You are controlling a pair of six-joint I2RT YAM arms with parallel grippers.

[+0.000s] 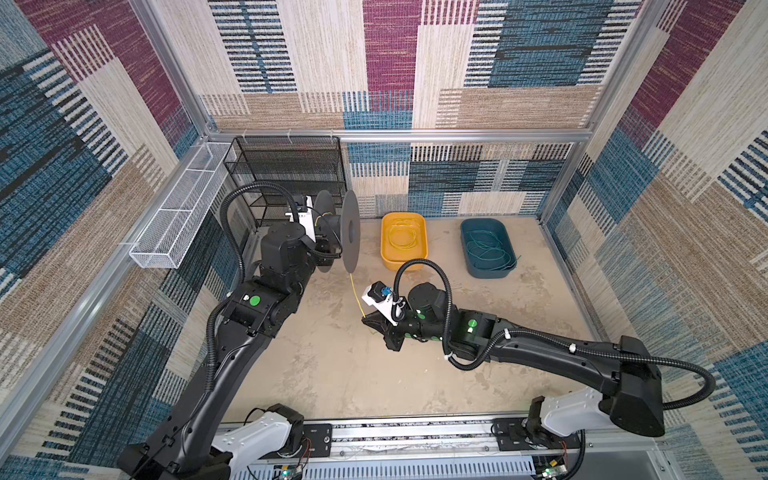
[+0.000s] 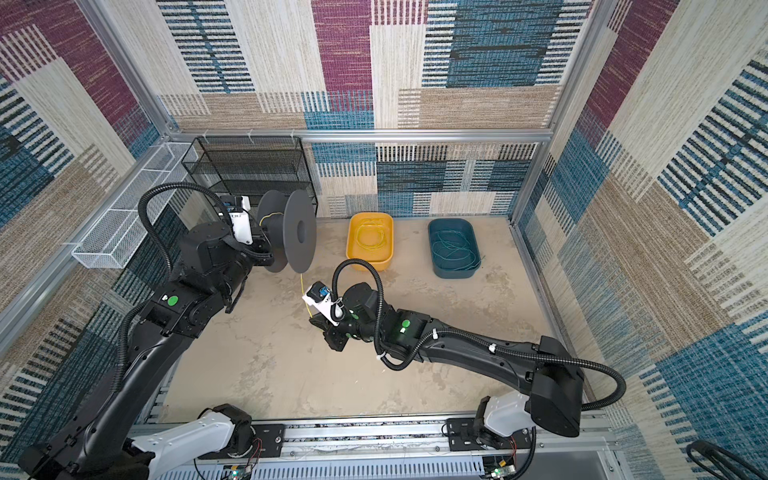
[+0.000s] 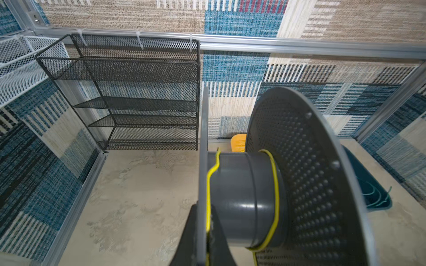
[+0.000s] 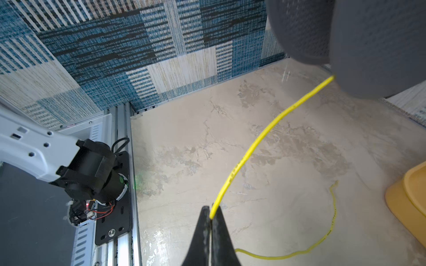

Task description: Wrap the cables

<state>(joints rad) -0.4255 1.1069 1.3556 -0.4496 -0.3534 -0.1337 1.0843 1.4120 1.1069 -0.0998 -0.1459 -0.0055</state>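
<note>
Beige table (image 4: 184, 138), patchwork walls; cable (image 4: 253, 147) looks thin, light, floppy; one turn on spool (image 3: 242, 195), tail on table; right gripper (image 4: 211, 216) pinching it near spool; left gripper (image 3: 205, 241) clamped on spool flange; prob best gripped close, kept taut

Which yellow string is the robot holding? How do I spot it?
Find the big grey spool held up on the left side of the table. From its bottom edge one yellow cable runs down to the right gripper, which pinches it shut. Unlike the yellow cords coiled in the yellow tub, it is stretched out in a line.
</note>
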